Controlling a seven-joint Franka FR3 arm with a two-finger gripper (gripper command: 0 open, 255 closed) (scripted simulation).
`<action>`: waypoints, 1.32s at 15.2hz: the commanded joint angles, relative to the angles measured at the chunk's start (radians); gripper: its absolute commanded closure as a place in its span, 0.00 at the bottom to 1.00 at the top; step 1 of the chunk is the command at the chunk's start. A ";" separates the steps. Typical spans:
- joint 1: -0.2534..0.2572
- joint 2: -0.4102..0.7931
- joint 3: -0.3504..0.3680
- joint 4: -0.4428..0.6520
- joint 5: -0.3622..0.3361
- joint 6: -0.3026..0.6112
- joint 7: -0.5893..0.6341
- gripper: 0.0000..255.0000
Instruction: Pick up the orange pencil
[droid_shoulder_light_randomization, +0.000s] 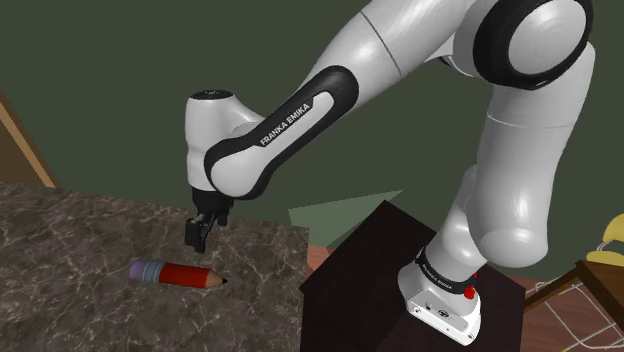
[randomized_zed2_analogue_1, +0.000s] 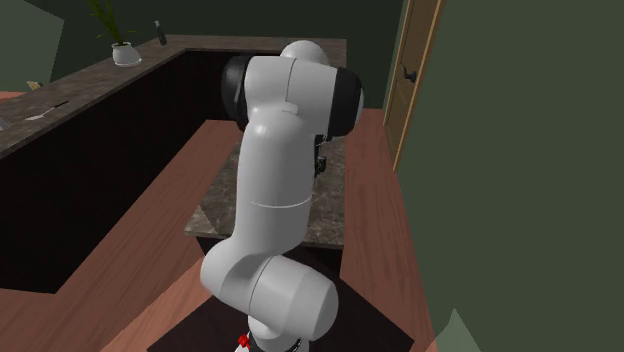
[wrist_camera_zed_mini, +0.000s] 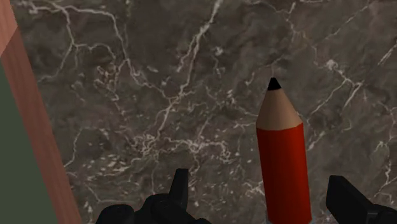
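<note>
The pencil (droid_shoulder_light_randomization: 180, 273) is drawn red, with a tan cone, a black tip and a pink eraser in a blue band. It lies flat on the dark marble countertop (droid_shoulder_light_randomization: 80, 250), tip toward the stand. My gripper (droid_shoulder_light_randomization: 200, 234) hangs a little above the counter, just behind the pencil's tip end, fingers pointing down. In the wrist view the gripper (wrist_camera_zed_mini: 259, 183) is open. The pencil (wrist_camera_zed_mini: 283, 159) lies lengthwise in the gap, nearer one finger (wrist_camera_zed_mini: 343, 194) than the other and touching neither.
The countertop's edge runs close to the stand (droid_shoulder_light_randomization: 390, 270). A wooden floor strip and green wall (wrist_camera_zed_mini: 16, 159) border the counter beside the gripper. A long dark counter with a potted plant (randomized_zed2_analogue_1: 122, 45) stands across the room, and a door (randomized_zed2_analogue_1: 415, 80) is in the green wall.
</note>
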 joint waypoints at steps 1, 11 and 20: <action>0.025 0.076 0.001 0.060 -0.025 0.019 0.009 0.00; 0.106 0.302 -0.012 0.231 -0.088 0.081 0.023 0.00; 0.110 0.340 -0.019 0.238 -0.095 0.111 0.021 1.00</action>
